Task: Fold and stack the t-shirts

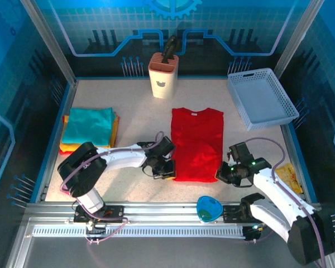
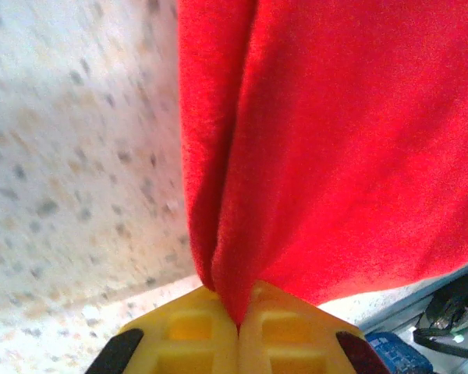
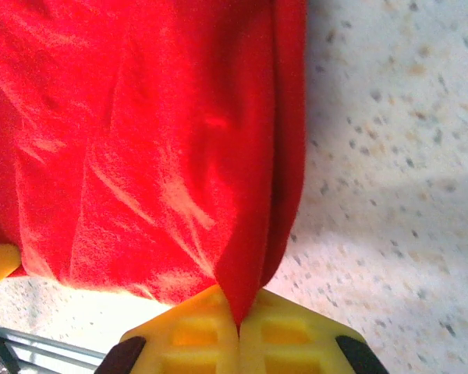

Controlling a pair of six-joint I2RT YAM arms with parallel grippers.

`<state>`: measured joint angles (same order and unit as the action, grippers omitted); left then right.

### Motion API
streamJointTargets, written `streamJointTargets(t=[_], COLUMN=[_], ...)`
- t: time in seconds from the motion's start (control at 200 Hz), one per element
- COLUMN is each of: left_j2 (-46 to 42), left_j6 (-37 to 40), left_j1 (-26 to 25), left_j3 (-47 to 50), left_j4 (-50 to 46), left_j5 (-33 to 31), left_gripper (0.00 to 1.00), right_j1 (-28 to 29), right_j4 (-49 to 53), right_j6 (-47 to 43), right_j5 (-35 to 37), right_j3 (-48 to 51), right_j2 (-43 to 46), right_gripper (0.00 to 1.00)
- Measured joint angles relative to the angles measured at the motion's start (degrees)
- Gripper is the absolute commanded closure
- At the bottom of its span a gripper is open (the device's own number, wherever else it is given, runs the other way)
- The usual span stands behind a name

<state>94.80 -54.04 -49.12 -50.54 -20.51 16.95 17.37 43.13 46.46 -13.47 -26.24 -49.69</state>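
A: Where is the left gripper [image 1: 166, 172]?
B: At the near left corner of the red t-shirt [image 1: 198, 139]. Its yellow jaws are pressed together on a pinch of the hem, and the arm reaches in low from the shirt's left.
A: And the right gripper [image 1: 224, 174]?
B: At the shirt's near right corner, likewise closed on the hem, with its arm bent in from the near right.

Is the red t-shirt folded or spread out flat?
Partly folded: the red t-shirt lies full length, sleeves tucked in; left hand and right hand pinch its near corners.
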Motion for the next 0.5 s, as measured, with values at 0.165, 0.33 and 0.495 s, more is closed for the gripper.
streamJointTargets(t=[0.165,0.33,0.495], left_j2=[-4.1,-6.4,-6.4], left_j6=[-3.4,-3.8,-2.4], left_j1=[-3.0,-2.8,-2.0], left_j3=[0.2,-4.2,-10.1], left_j4=[-0.2,-4.7,-6.9], left_j5=[-2.1,-5.0,-6.1], left_gripper=[1.00,1.00,1.00], right_j1=[0.1,0.2,0.2], right_j4=[5.9,8.1,8.6], right_j6=[0.0,-0.2,-0.7], right_j5=[1.1,1.8,3.0], right_j3=[-1.2,-6.0,-11.9], right_j2=[4.3,3.6,1.4], right_gripper=[1.00,1.00,1.00])
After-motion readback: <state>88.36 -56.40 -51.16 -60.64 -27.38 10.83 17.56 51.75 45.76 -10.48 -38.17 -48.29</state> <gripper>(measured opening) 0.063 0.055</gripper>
